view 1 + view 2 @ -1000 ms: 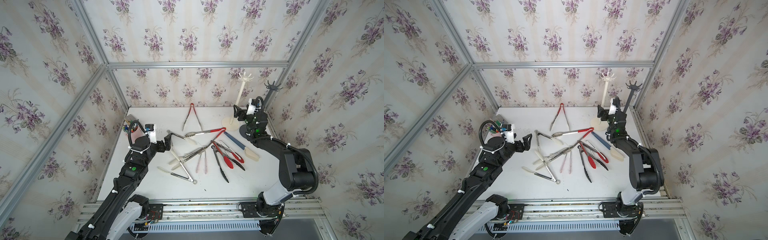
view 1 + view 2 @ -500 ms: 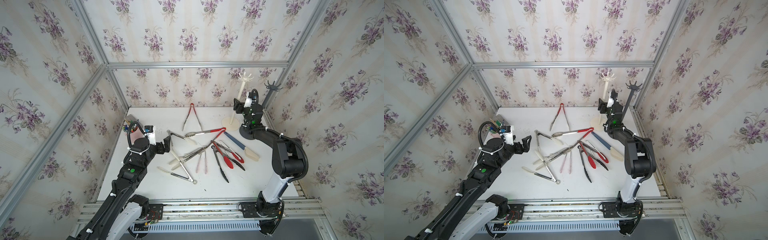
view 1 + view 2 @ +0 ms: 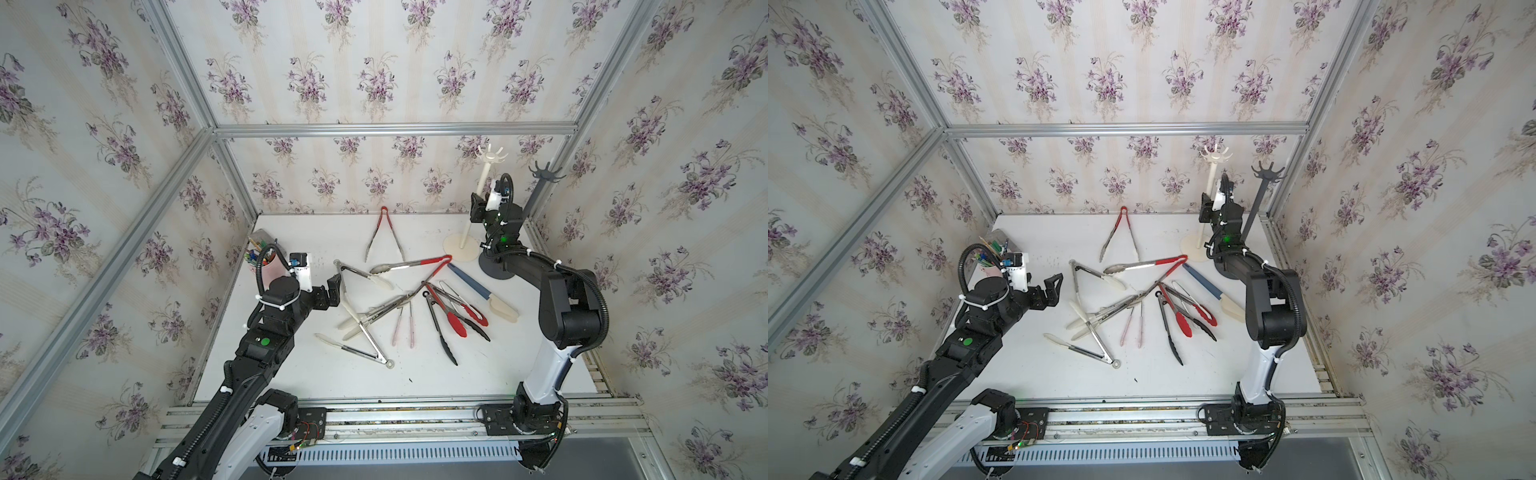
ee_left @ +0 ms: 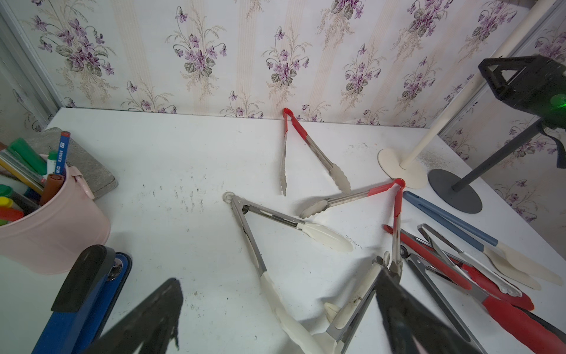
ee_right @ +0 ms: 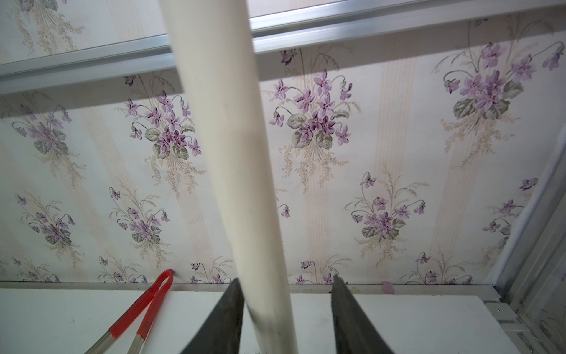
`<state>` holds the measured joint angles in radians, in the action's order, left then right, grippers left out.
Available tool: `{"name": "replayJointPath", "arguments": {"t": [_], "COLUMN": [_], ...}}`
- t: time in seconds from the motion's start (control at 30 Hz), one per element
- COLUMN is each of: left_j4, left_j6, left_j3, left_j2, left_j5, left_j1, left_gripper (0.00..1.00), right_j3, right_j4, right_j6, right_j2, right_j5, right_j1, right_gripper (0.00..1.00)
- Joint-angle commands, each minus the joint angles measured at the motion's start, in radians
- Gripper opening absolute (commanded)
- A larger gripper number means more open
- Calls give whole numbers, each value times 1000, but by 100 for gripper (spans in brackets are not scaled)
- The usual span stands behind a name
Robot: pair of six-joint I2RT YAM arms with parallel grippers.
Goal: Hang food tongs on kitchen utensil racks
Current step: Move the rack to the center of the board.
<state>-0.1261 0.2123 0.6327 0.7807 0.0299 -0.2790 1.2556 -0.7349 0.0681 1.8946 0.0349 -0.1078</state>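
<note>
Several food tongs (image 3: 399, 307) (image 3: 1133, 307) lie scattered on the white table in both top views. A red-handled pair (image 3: 384, 232) (image 5: 141, 318) rests by the back wall. The cream-white rack (image 3: 478, 195) (image 3: 1210, 183) and the dark grey rack (image 3: 540, 191) (image 3: 1260, 199) stand at the back right with bare hooks. My right gripper (image 3: 478, 205) (image 5: 284, 279) is open around the cream pole (image 5: 245, 184); one finger (image 5: 226, 315) touches it and the other stands apart. My left gripper (image 3: 334, 291) (image 4: 275, 321) hangs open over cream-tipped tongs (image 4: 269, 220), holding nothing.
A pink cup (image 3: 266, 266) (image 4: 52, 233) of pens stands at the table's left edge, with a grey block (image 4: 88, 171) behind it and a blue and black stapler-like thing (image 4: 85, 294) in front. Papered walls and metal frame bars close in three sides.
My right gripper has moved level to the cream pole and its jaws have narrowed around it. The left arm has hardly moved, and the tongs lie as before.
</note>
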Motion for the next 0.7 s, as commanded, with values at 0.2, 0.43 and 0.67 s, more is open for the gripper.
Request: {"name": "replayJointPath", "arguments": {"t": [0.2, 0.43, 0.67], "left_j4": [5, 2, -3], "left_j6": [-13, -14, -16], "left_j3": [-6, -17, -28], "left_j2": [-11, -22, -35], "left_j5": [14, 16, 26], "left_j1": [1, 1, 1], "left_gripper": [99, 99, 99], "right_j3": [4, 4, -3], "right_j4": [-15, -18, -23], "right_j6": [-11, -17, -11], "right_j2": [5, 2, -6], "right_j5": [42, 66, 86], "right_j1": [-2, -3, -3], "right_gripper": [31, 22, 15]}}
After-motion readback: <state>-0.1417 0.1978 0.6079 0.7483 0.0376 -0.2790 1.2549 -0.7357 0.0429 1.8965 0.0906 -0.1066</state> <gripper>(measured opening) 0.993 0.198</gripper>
